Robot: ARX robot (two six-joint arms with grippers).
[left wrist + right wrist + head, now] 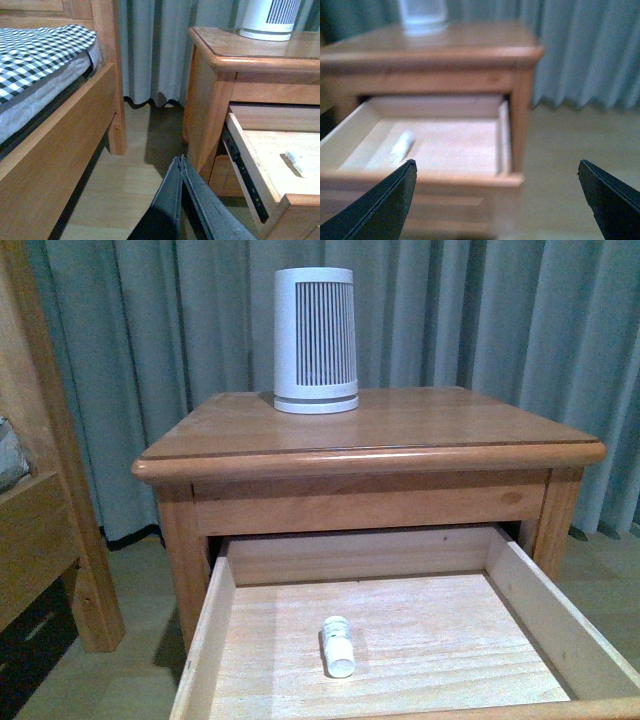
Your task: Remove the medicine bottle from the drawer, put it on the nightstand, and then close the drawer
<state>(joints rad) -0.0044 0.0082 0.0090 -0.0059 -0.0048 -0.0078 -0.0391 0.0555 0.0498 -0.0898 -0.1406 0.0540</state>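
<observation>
Drawer (560,630) already open; medicine bottle (338,646) lies on its side inside, ungrasped; nightstand (400,425) top holds only ribbed white device (315,338); right gripper (496,167) spread wide, left gripper (181,200) pinched together, empty; pick, place and closing all left.

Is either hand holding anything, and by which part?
Nothing is held. The left hand is shut empty, the right hand open, and the medicine bottle lies loose in the drawer.
</observation>
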